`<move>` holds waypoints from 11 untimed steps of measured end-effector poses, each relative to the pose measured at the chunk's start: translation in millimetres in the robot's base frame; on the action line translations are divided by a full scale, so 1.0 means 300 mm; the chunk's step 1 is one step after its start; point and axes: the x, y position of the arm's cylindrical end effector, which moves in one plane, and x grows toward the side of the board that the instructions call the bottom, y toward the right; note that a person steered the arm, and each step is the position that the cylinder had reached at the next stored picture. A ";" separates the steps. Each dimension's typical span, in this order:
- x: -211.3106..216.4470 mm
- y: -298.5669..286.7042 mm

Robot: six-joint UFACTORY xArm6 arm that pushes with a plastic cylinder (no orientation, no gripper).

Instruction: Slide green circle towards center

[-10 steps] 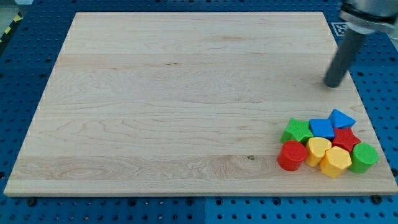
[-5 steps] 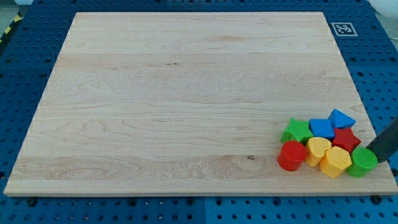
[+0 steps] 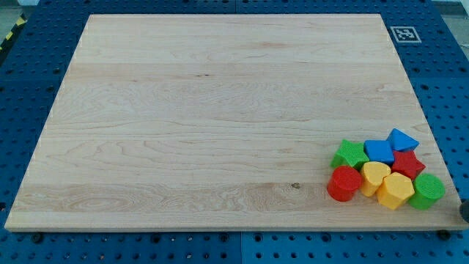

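The green circle (image 3: 427, 190) sits near the board's bottom right corner, at the right end of a tight cluster of blocks. It touches the yellow hexagon (image 3: 396, 191) on its left and the red star (image 3: 407, 164) above it. Only a dark sliver of my rod shows at the view's right edge, with my tip (image 3: 464, 211) just right of and below the green circle, apart from it.
The cluster also holds a green star (image 3: 349, 155), a blue block (image 3: 379, 151), a blue triangle (image 3: 402, 139), a red circle (image 3: 343, 183) and a second yellow block (image 3: 375, 176). The wooden board (image 3: 220, 110) lies on a blue pegboard. A marker tag (image 3: 403, 34) is at the top right.
My rod moved from the board's upper right down past the green circle's right side and is now almost out of view at the bottom right. The green circle shifted slightly down.
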 end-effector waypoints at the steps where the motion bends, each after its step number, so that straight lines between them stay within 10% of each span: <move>1: -0.007 -0.019; 11: -0.385 -0.595</move>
